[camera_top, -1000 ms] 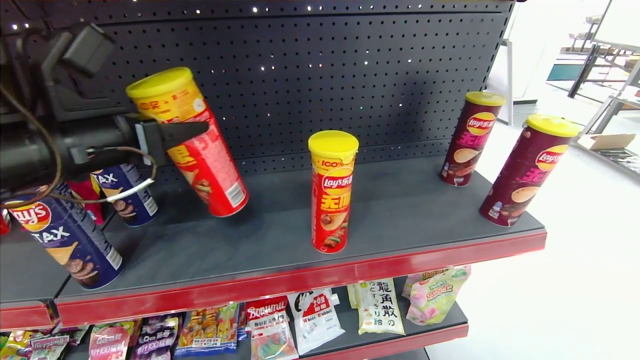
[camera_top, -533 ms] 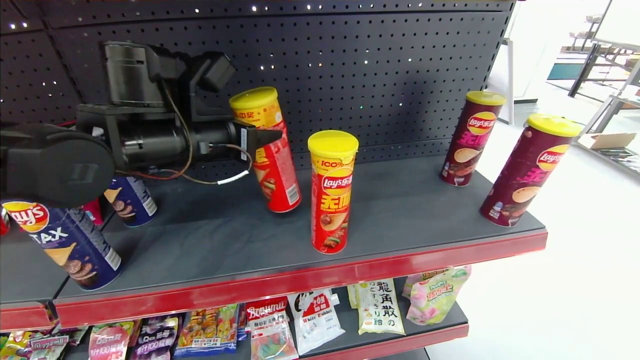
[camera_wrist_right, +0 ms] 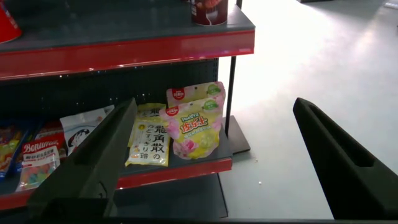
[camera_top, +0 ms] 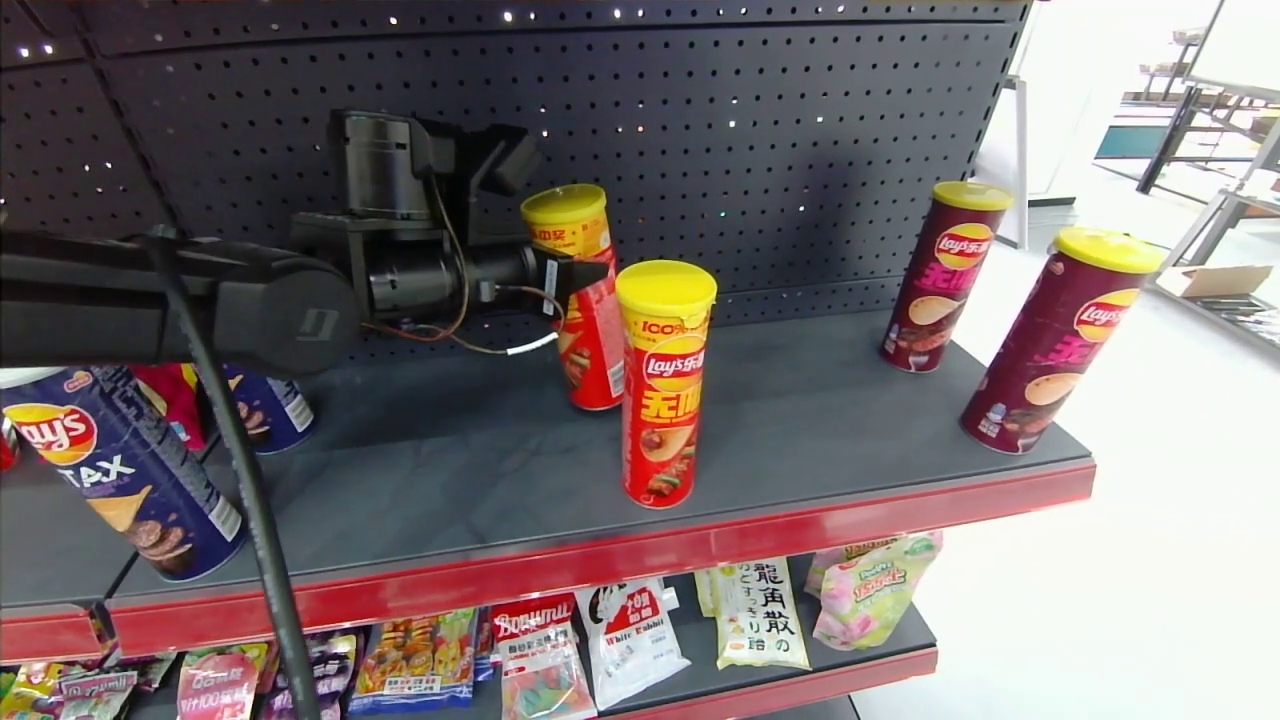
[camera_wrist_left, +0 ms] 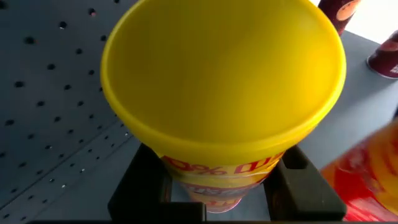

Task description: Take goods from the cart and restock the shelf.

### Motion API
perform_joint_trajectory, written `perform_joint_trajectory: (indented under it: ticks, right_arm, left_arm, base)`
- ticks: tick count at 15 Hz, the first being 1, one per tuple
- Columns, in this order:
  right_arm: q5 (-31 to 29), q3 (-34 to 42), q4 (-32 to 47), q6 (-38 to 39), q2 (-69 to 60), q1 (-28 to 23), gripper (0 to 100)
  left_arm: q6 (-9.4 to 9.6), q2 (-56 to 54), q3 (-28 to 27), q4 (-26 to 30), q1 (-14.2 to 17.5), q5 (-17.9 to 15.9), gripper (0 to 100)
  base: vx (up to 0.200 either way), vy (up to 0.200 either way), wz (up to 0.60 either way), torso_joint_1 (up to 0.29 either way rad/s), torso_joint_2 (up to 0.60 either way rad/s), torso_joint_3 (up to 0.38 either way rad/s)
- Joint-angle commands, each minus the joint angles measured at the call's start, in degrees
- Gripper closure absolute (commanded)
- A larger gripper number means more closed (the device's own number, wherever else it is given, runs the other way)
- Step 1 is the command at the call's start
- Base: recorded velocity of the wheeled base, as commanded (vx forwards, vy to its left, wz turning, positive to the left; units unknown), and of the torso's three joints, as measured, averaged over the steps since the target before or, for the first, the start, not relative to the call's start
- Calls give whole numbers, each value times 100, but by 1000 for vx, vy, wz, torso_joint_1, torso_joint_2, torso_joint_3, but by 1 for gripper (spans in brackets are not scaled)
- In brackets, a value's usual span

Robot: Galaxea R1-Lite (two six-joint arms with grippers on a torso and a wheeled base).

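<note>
Red with a yellow lid, the can [camera_top: 590, 330] stands almost upright at the far middle of the shelf [camera_top: 800, 430], lid up and tipped slightly left, just behind a matching can [camera_top: 665, 390]; whether its base touches the board cannot be told. The left arm lies level from the left, its gripper [camera_top: 585, 270] pointing right and pinching the can just below the lid. The right gripper [camera_wrist_right: 214, 106], fingers spread wide, faces pouches [camera_wrist_right: 193, 124] on a lower shelf.
</note>
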Motion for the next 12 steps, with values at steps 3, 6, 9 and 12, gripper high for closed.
perform_joint_trajectory:
  ticks: [3, 6, 9, 12]
  right_arm:
    - [0, -4, 2, -1, 2, 1, 0]
    - [0, -4, 2, -1, 2, 1, 0]
    - [0, -4, 2, -1, 2, 1, 0]
    - [0, -4, 2, -1, 2, 1, 0]
  left_arm:
    - [91, 348, -199, -49, -6, -2, 100]
    - [100, 524, -462, -111, -6, -2, 100]
    - [100, 559, -454, -102, -24, -2, 100]
    - [118, 559, -454, -93, -15, -10, 100]
  base:
    - [0, 0, 0, 0, 0, 0]
    - [0, 0, 0, 0, 0, 0]
    - [0, 0, 0, 0, 0, 0]
    - [0, 0, 0, 0, 0, 0]
